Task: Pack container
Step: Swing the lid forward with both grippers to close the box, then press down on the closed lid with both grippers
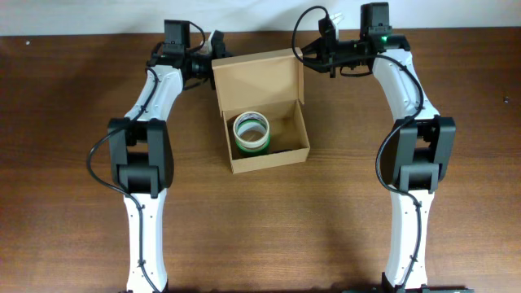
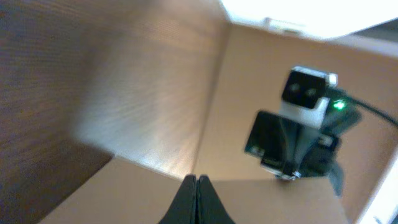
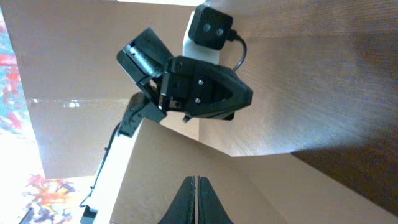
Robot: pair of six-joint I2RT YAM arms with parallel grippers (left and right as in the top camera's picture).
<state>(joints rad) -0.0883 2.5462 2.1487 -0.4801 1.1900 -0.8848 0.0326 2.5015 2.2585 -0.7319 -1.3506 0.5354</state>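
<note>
The container, a tan cardboard box, sits open at the table's middle. Its flap lid stands up at the back. A roll of green and white tape lies inside at the left. My left gripper is at the lid's back left corner, my right gripper at its back right corner. In the left wrist view the fingers are shut, tips against the lid. In the right wrist view the fingers are shut, tips against the lid. Nothing shows between either pair of fingers.
The brown wooden table extends around the box. Each wrist view shows the other arm across the lid: the right arm and the left arm. The table's back edge lies just behind both grippers.
</note>
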